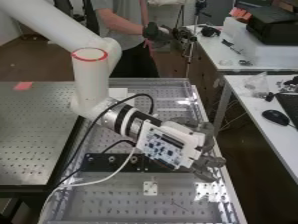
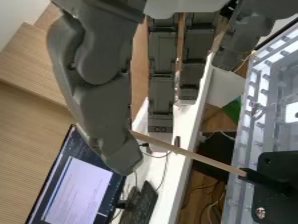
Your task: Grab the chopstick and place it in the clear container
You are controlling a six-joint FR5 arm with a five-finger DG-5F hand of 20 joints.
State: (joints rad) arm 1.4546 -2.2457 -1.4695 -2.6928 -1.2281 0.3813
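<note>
right of centre in the high view, the robot hand (image 1: 212,162) is mostly closed, fingers bent. the chopstick (image 2: 199,158) slants from a black block (image 2: 278,175) to its thumb; a lopsided pinch could twist it loose.

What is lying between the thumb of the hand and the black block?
In the wrist view, the chopstick runs from beside the thumb to the black block.

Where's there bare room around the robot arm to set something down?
The widest bare patch is the grey perforated table at the high view's left, from the red patch to its near edge. It's crowded around the black bar, with the white cable close by and the hand near its right end.
</note>
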